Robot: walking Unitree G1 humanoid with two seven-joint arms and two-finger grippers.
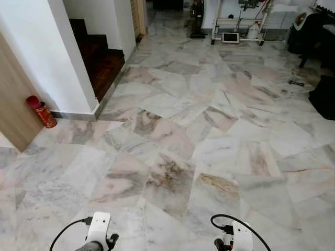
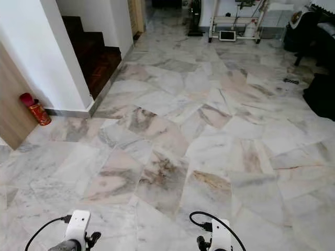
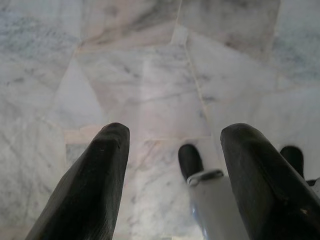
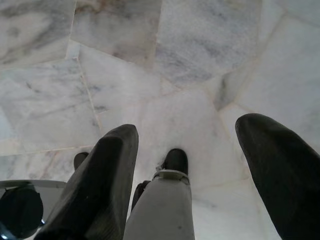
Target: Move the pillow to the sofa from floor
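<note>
Left tool (image 3: 172,165) fingers apart over marble floor (image 1: 172,130), red tin (image 1: 42,112) by wall

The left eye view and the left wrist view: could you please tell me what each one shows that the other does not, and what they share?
Left eye view: a red canister beside a wooden panel, dark stairs, a white wheeled frame far off, and both arms low in the frame. Left wrist view: the open left gripper up close, its black fingers spread, hanging above the floor. Both: the marble floor.
</note>
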